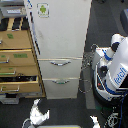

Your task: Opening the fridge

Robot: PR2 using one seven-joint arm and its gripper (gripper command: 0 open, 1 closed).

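Note:
The tall white fridge (pixel 60 35) stands in the middle of the exterior view. Its large upper door carries a small green-figure sticker (pixel 43 10) near the top left and looks shut. Below are two drawers with curved silver handles, the upper handle (pixel 61 62) and the lower handle (pixel 61 81), both shut. A pale gripper (pixel 38 114) shows at the bottom edge, left of centre, low in front of the fridge and apart from it. It is too blurred to tell how its jaws stand. It holds nothing that I can see.
A tan wooden drawer cabinet (pixel 17 60) stands against the fridge on the exterior view's left, some drawers pulled out. A white and blue robot body (pixel 114 67) with cables stands on the right. A second pale arm tip (pixel 95 121) shows at the bottom right. The floor is dark.

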